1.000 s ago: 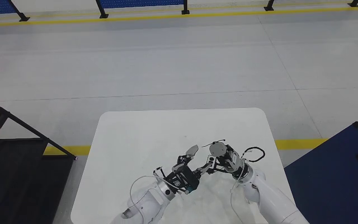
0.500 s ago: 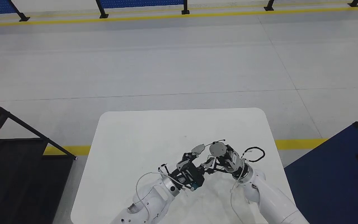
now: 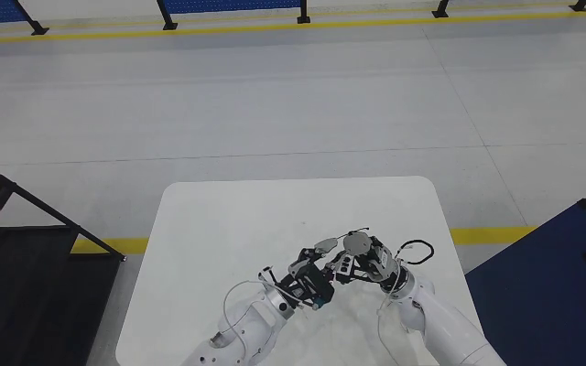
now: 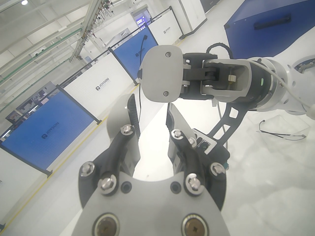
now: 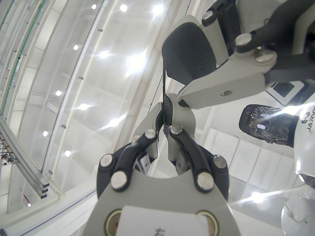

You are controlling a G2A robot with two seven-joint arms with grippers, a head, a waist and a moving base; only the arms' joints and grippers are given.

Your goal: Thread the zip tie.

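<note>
Pinching the black zip tie, the right gripper is hovering over the table, the spread left gripper close beside it.

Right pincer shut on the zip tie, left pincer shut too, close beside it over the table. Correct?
One thing is off: the left pincer is open, with a clear gap between its fingers in the left wrist view. The rest holds: the right pincer is shut on the zip tie, and the two sit close together over the table.
</note>
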